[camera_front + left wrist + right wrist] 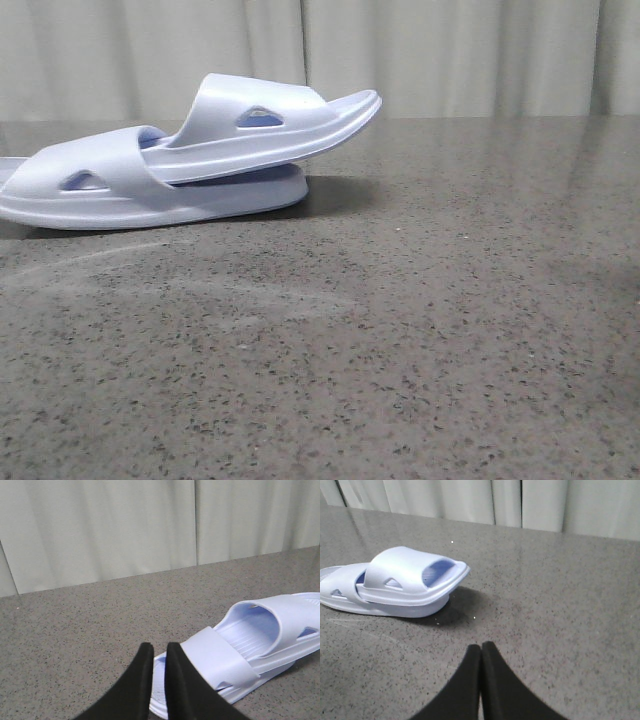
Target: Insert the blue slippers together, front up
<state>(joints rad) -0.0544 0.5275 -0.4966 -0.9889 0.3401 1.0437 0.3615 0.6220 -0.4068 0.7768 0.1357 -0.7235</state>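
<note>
The two blue slippers lie nested at the table's far left. The upper slipper (270, 125) is pushed under the strap of the lower slipper (120, 185), and its front tilts up to the right. No gripper shows in the front view. In the left wrist view my left gripper (160, 647) is almost shut, with a narrow empty gap, just short of the lower slipper's (220, 660) end; the upper slipper (280, 620) lies beyond. My right gripper (481, 647) is shut and empty over bare table, well apart from the upper slipper (405, 570) and the lower slipper (340, 592).
The speckled grey stone table (400, 350) stretches from the front edge to a pale curtain (450, 50) along the back. The lower slipper's end runs past the left edge of the front view.
</note>
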